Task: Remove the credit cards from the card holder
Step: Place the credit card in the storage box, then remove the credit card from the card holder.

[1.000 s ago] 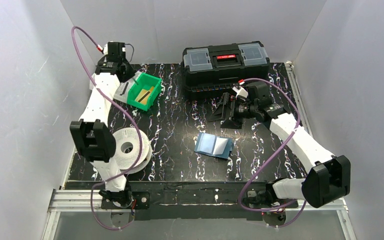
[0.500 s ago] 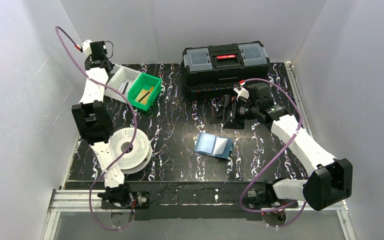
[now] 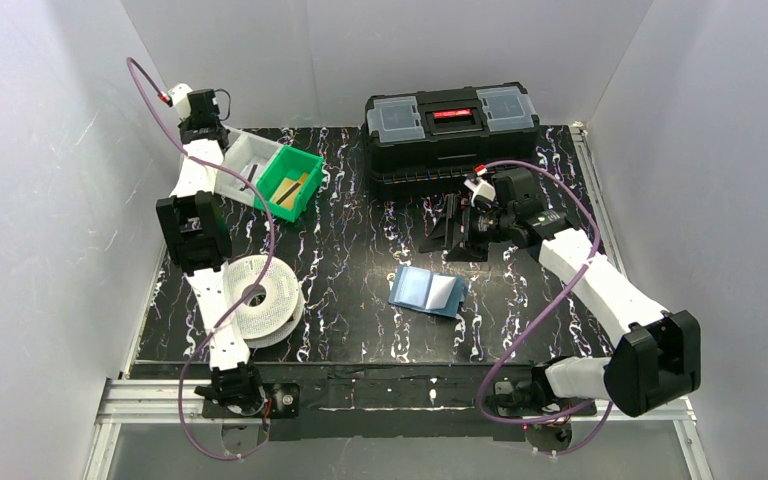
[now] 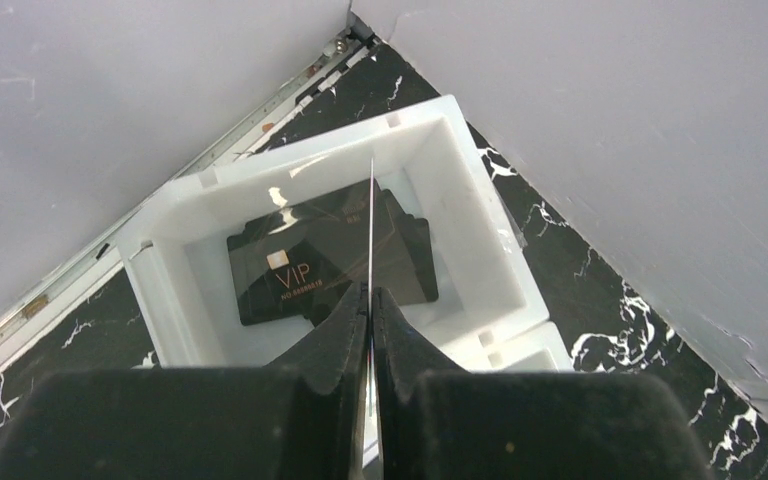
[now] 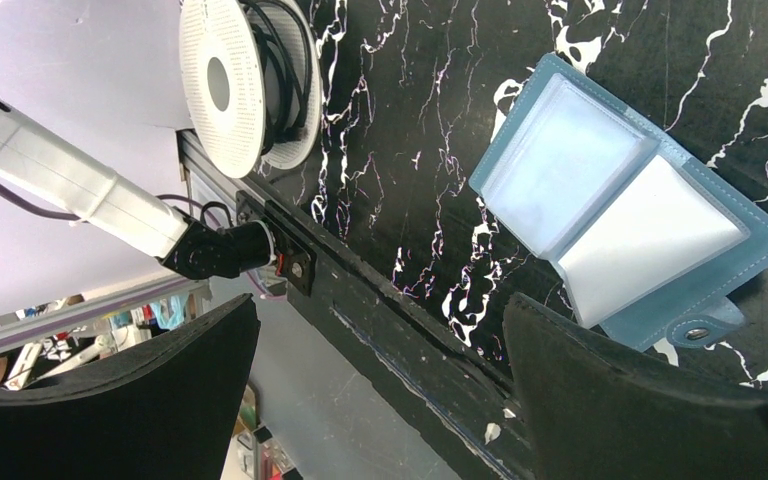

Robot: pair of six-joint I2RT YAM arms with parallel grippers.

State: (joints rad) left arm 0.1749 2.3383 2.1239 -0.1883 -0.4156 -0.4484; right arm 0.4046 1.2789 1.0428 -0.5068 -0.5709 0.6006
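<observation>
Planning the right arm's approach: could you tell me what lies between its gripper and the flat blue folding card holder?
Only bare black marbled tabletop, from right gripper to blue card holder, seen in the top view.

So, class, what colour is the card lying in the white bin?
The card is black; left wrist view.

Counter (image 3: pixel 360 300): black with white marble veining, faint sheen. Card holder (image 5: pixel 625 200): blue leather-look cover, stitched rim, cloudy clear-plastic sleeves, 1 metal snap (image 5: pixel 698 333). White bin (image 4: pixel 480 190): smooth, slightly translucent plastic with glossy walls. Black card (image 4: pixel 290 270) inside reads glossy to me, gold print. Credit card (image 4: pixel 371 220) in left pincer (image 4: pixel 370 300): thin, pale glinting edge. Its fingers (image 4: pixel 330 330) look matt black, fine-grained.
</observation>
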